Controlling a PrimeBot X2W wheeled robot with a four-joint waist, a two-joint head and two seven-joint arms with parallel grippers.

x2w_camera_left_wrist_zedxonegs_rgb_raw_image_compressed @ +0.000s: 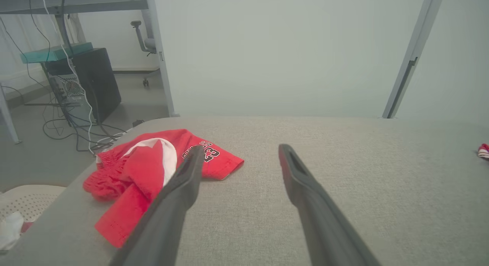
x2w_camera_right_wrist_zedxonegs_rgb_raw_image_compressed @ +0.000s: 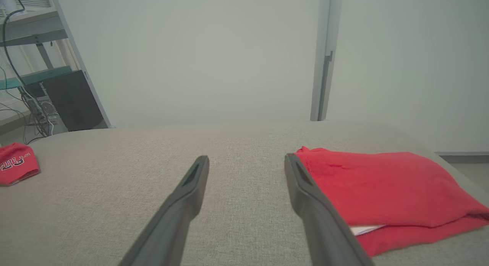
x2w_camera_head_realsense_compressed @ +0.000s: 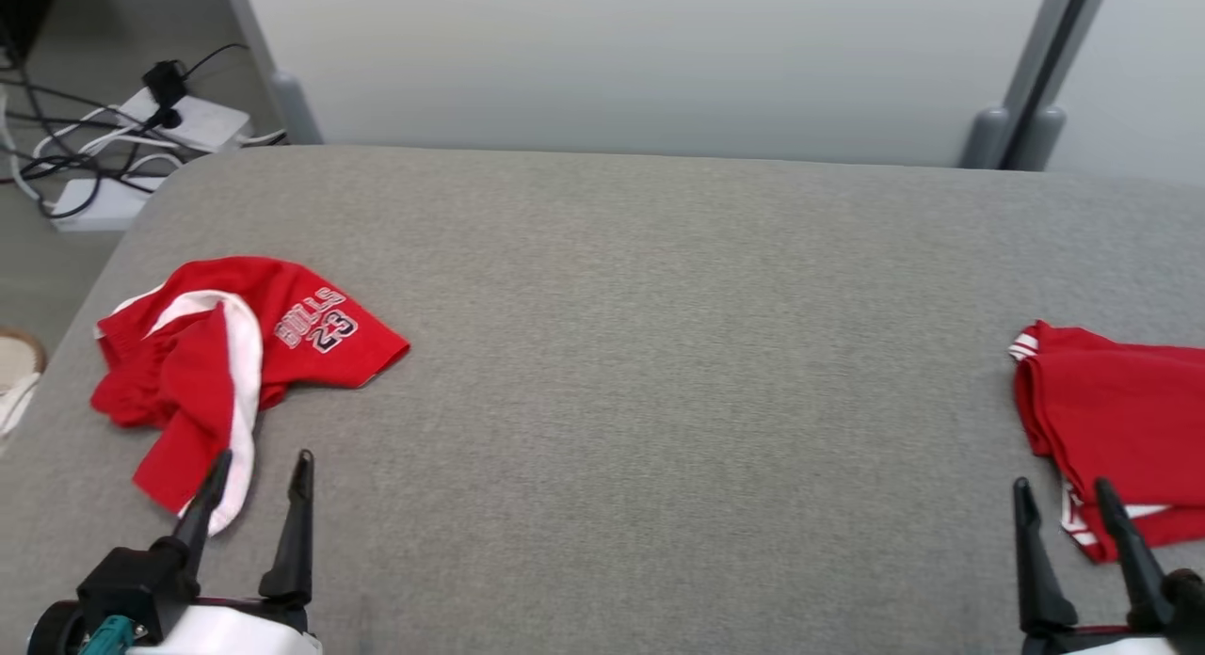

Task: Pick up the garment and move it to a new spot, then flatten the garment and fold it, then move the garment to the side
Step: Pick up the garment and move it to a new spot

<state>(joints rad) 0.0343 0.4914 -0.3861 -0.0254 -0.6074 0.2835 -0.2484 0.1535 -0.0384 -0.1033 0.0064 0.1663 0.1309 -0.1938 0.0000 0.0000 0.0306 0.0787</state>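
Note:
A crumpled red garment [x2w_camera_head_realsense_compressed: 174, 373] with a white stripe and "BULLS 23" lettering lies at the left end of the grey padded table [x2w_camera_head_realsense_compressed: 659, 354]; it is also seen in the left wrist view [x2w_camera_left_wrist_zedxonegs_rgb_raw_image_compressed: 141, 170] and the right wrist view [x2w_camera_right_wrist_zedxonegs_rgb_raw_image_compressed: 15, 164]. My left gripper [x2w_camera_head_realsense_compressed: 264, 457] is open just in front of it, its left fingertip over the garment's near tail [x2w_camera_left_wrist_zedxonegs_rgb_raw_image_compressed: 241, 147]. My right gripper [x2w_camera_head_realsense_compressed: 1062, 487] is open and empty at the lower right [x2w_camera_right_wrist_zedxonegs_rgb_raw_image_compressed: 247, 157].
A second red garment [x2w_camera_head_realsense_compressed: 1120, 420] lies folded at the table's right end, beside my right gripper [x2w_camera_right_wrist_zedxonegs_rgb_raw_image_compressed: 382, 185]. A pale partition [x2w_camera_head_realsense_compressed: 612, 62] stands behind the table. Power strips and cables [x2w_camera_head_realsense_compressed: 141, 137] and a computer tower [x2w_camera_left_wrist_zedxonegs_rgb_raw_image_compressed: 95, 82] sit on the floor to the left.

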